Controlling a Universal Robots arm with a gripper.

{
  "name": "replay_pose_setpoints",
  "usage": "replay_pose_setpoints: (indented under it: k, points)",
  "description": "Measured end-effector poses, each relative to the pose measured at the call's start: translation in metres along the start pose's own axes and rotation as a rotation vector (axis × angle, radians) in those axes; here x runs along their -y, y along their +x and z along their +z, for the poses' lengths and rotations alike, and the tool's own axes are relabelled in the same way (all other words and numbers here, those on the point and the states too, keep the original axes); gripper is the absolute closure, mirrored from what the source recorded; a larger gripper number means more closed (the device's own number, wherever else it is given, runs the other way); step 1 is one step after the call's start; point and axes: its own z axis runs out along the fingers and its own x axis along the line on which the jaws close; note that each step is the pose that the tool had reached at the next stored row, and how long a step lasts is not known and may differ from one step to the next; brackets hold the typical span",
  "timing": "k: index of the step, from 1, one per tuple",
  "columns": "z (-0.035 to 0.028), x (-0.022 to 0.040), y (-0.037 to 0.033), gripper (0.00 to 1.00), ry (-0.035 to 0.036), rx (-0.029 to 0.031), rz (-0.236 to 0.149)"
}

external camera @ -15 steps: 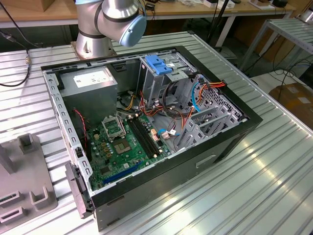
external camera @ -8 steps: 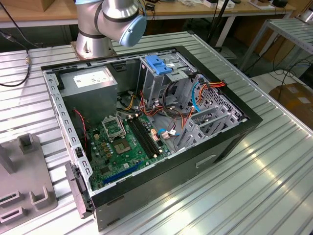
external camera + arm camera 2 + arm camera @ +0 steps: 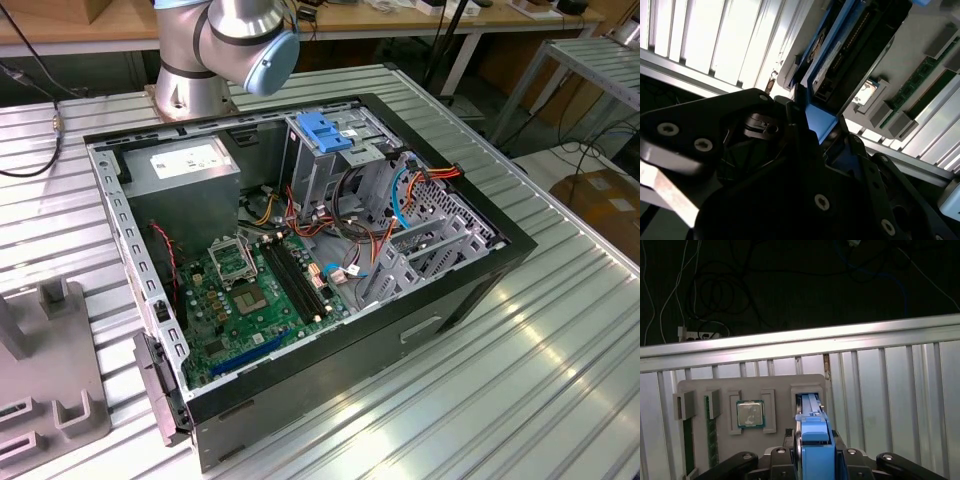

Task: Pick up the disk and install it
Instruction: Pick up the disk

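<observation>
Here, the disk (image 3: 814, 442) stands on edge, framed in light-blue plastic.

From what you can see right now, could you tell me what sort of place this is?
Probably a robotics lab or workshop for computer assembly: an open black desktop computer case with a green motherboard sits on a ribbed aluminium table, and a grey parts fixture holds a square processor chip.
</observation>
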Motion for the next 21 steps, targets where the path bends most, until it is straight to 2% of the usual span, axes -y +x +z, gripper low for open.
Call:
replay_pose_setpoints:
  k: [10,14,21]
  points:
    - [0.0001,0.0000,0.0000,0.63,0.0002,0.0002,-0.010]
    - [0.0002,0.0000,0.0000,0.63,0.0009,0.0014,-0.089]
    - [0.0002,0.0000,0.0000,0.63,0.0011,0.0018,-0.109]
